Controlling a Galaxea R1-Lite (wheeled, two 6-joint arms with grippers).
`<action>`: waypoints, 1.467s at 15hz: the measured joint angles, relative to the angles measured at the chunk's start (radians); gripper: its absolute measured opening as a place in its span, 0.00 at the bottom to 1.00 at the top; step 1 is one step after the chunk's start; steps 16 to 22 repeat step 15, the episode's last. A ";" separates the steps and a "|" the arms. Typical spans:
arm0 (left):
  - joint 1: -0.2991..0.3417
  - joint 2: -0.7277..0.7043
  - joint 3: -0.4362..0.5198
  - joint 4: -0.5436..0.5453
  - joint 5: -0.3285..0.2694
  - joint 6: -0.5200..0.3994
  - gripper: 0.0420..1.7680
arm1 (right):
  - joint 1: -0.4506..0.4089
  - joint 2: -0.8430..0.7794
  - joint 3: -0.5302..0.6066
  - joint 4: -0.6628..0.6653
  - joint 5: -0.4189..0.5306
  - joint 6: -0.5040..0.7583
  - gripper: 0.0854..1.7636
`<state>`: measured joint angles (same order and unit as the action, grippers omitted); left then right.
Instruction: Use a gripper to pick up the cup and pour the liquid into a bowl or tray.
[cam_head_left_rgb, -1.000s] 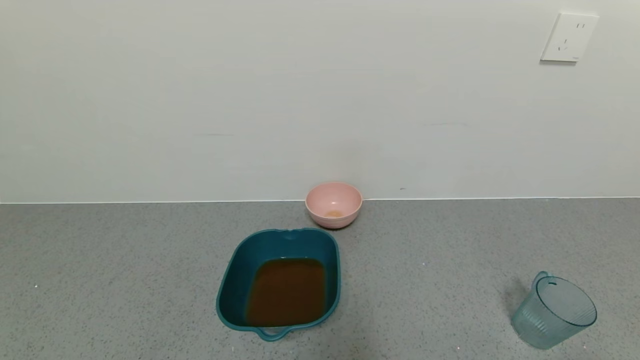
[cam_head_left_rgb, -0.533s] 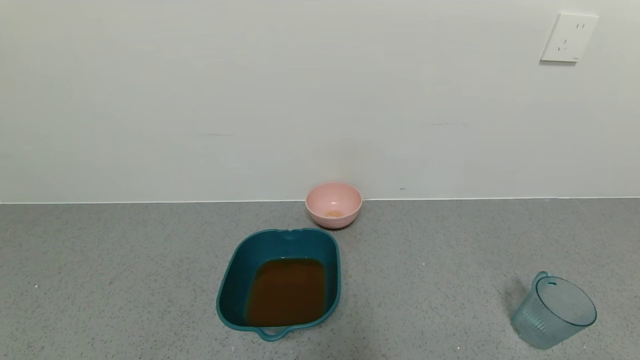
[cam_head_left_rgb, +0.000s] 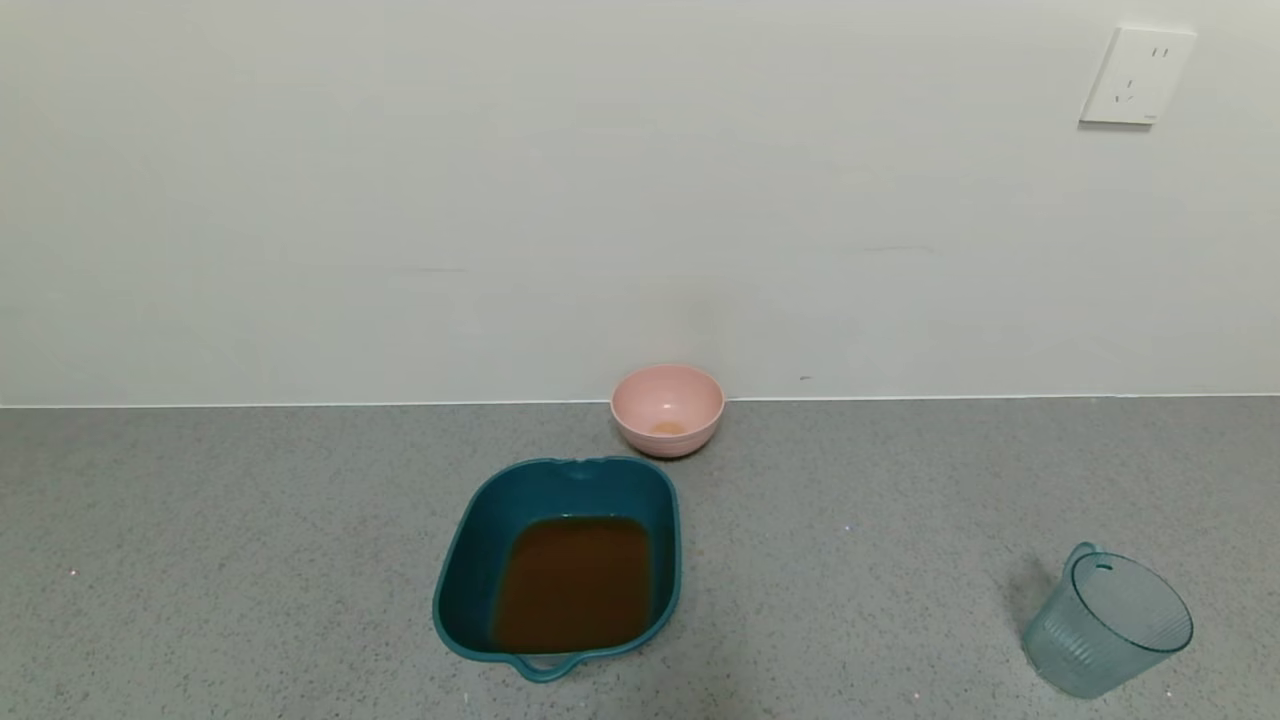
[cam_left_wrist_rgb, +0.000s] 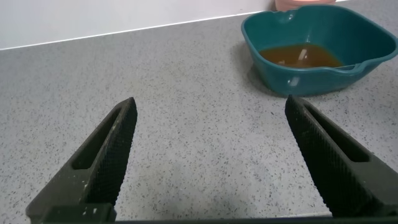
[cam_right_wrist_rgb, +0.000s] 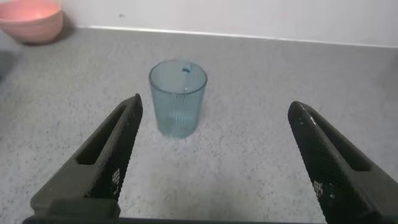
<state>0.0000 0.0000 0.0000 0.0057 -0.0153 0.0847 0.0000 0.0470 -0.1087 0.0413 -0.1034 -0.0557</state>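
Left hand (cam_left_wrist_rgb: 208, 158): low over the counter (cam_head_left_rgb: 250, 520), fingers (cam_left_wrist_rgb: 106, 158) spread wide with bare counter between them; the tray lies well ahead of it; outside the head view.
Right hand (cam_right_wrist_rgb: 217, 155): low over the counter, fingers (cam_right_wrist_rgb: 109, 152) spread wide and holding nothing; the cup stands ahead of it, in line with the gap but nearer one finger, apart from both; outside the head view.
Cup (cam_head_left_rgb: 1106, 624): translucent blue-green, ribbed wall, tapered, small handle tab at the rim on its far side; upright on the counter at the near right, well apart from the tray; no liquid seen inside.
Tray (cam_head_left_rgb: 470, 560): dark teal, rounded rectangle, loop handle on the near edge and a small notch on the far rim; near the middle of the counter.
Liquid (cam_head_left_rgb: 572, 582): opaque reddish-brown, a shallow pool over most of the tray floor, gathered toward its right side.
Bowl (cam_head_left_rgb: 667, 409): small, pink, round; just behind the tray, against the wall (cam_head_left_rgb: 500, 200); a faint brownish smear at its bottom.
Counter: grey, speckled.
Socket (cam_head_left_rgb: 1137, 76): white, on the wall at the upper right.
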 joint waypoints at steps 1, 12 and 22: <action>0.000 0.000 0.000 0.000 0.000 0.000 0.97 | 0.000 -0.017 0.000 -0.002 -0.005 0.001 0.96; 0.000 0.000 0.000 0.000 0.000 0.000 0.97 | 0.003 -0.047 0.089 0.000 0.130 0.000 0.96; 0.000 0.000 0.000 0.000 0.000 0.000 0.97 | 0.001 -0.047 0.095 -0.020 0.134 -0.004 0.96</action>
